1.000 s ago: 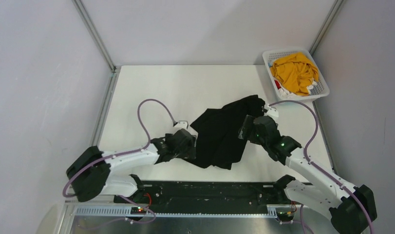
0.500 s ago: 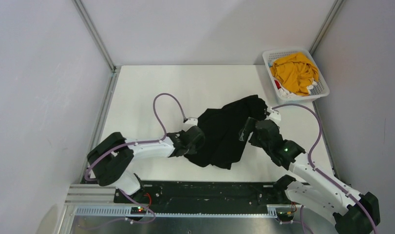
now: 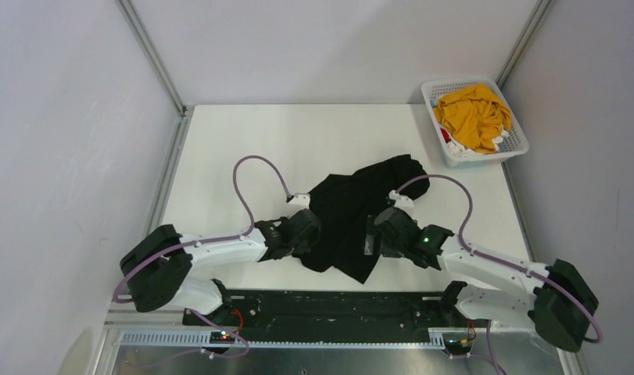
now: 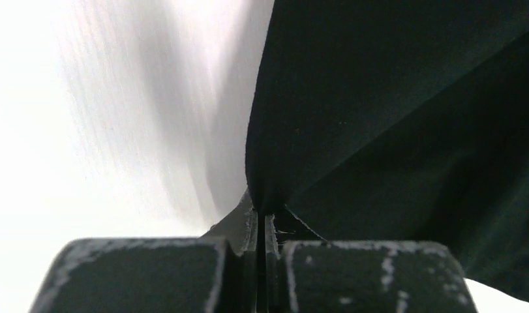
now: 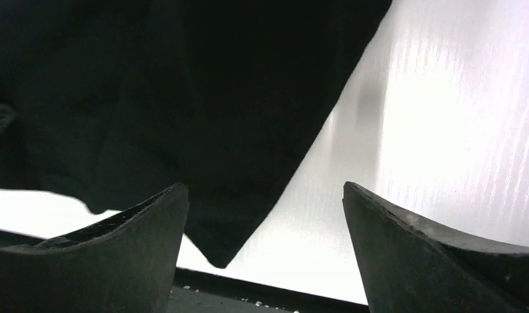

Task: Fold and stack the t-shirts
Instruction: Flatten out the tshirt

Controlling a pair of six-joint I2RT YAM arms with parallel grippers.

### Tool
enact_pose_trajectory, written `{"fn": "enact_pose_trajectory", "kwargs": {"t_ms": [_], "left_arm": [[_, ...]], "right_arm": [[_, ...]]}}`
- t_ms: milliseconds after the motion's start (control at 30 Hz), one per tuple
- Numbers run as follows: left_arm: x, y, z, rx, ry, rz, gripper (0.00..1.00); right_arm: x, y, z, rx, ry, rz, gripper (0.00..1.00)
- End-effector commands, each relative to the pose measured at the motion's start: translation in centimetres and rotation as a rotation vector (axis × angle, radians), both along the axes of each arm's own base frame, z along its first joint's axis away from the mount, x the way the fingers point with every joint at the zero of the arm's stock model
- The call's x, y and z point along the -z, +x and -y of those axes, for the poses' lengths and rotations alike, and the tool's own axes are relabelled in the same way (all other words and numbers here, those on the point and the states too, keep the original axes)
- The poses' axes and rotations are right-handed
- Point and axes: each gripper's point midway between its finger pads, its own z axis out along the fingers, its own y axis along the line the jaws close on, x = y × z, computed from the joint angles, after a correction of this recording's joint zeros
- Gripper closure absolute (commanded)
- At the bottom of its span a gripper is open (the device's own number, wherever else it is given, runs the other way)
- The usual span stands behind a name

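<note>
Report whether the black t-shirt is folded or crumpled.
Crumpled, not folded: the black t-shirt lies in an uneven, bunched heap on the table, its edge pinched by the left gripper.

crumpled black t-shirt lies on the white table.

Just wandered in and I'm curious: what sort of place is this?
Likely a robotics lab test cell: a white table walled by plain panels, a left arm and right arm bolted at its edge, over a black t-shirt.
</note>
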Motion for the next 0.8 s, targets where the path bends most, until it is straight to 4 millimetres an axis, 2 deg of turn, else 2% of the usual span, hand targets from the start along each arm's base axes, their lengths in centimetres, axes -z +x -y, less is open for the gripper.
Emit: {"fn": "enact_pose_trajectory", "kwargs": {"t_ms": [0, 167, 300, 400, 533, 700, 733, 767], "left_arm": [[-0.9, 0.2, 0.2, -0.025, -0.033, 0.031, 1.00], [-0.6, 0.1, 0.2, -0.033, -0.034, 0.024, 1.00], [-0.5, 0.1, 0.4, -0.038, -0.042, 0.021, 1.00], [-0.4, 0.0, 0.4, -0.040, -0.046, 0.017, 1.00], [-0.3, 0.0, 0.4, -0.047, -0.058, 0.019, 1.00], [-0.4, -0.2, 0.5, -0.052, -0.081, 0.020, 1.00], [-0.5, -0.2, 0.5, -0.056, -0.089, 0.024, 1.00], [-0.5, -0.2, 0.4, -0.058, -0.088, 0.025, 1.00]], "right_arm": [[1.5, 0.3, 0.0, 0.081, -0.022, -0.022, 0.10], [2.8, 0.7, -1.3, 0.075, 0.001, -0.043, 0.22], [4.1, 0.4, -1.7, 0.072, -0.012, -0.082, 0.29], [5.0, 0.2, -1.8, 0.082, -0.022, -0.110, 0.38], [5.2, 0.7, -1.6, 0.113, -0.030, -0.097, 0.53], [5.2, 1.4, -2.0, 0.123, -0.014, -0.075, 0.65], [5.3, 1.5, -2.0, 0.125, -0.016, -0.073, 0.72], [5.4, 1.5, -2.0, 0.126, -0.020, -0.072, 0.83]]}}
